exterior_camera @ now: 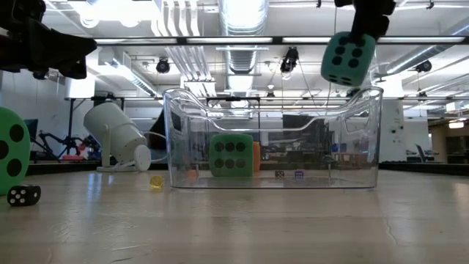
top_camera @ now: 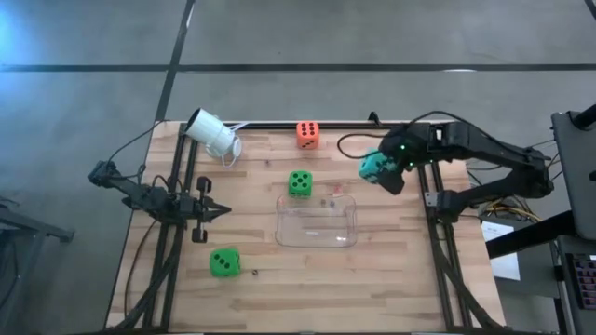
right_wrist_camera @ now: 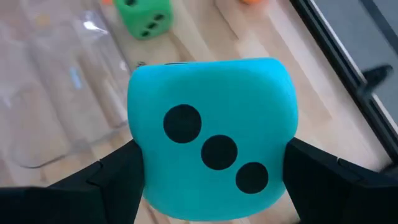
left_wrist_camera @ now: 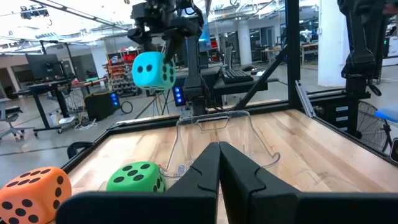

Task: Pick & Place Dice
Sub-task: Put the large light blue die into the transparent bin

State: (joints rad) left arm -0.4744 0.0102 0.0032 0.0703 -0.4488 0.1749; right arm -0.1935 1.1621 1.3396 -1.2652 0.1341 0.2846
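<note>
My right gripper (top_camera: 382, 172) is shut on a teal die (right_wrist_camera: 211, 137), held high over the table's far right, just beyond the right end of a clear plastic tub (top_camera: 317, 223). The low view shows this die (exterior_camera: 347, 60) above the tub's rim. One green die (top_camera: 299, 183) rests on the table just behind the tub. A second green die (top_camera: 223, 262) sits at the near left. An orange die (top_camera: 307, 134) stands at the far edge. My left gripper (top_camera: 222, 211) waits shut at the left, pointing level toward the tub. My right gripper pinches the teal die by two opposite side faces (right_wrist_camera: 140, 155), one finger (right_wrist_camera: 106, 180) on each side. The fingers come slanting down from the table's right. The die is lifted clear of the table, its three-pip face toward the wrist camera.
A white cylindrical camera (top_camera: 212, 133) lies tipped at the far left corner. A tiny black die (exterior_camera: 23, 194) and a small yellow piece (exterior_camera: 156, 181) lie on the wood left of the tub. A black cable (top_camera: 352, 141) loops at the far edge.
</note>
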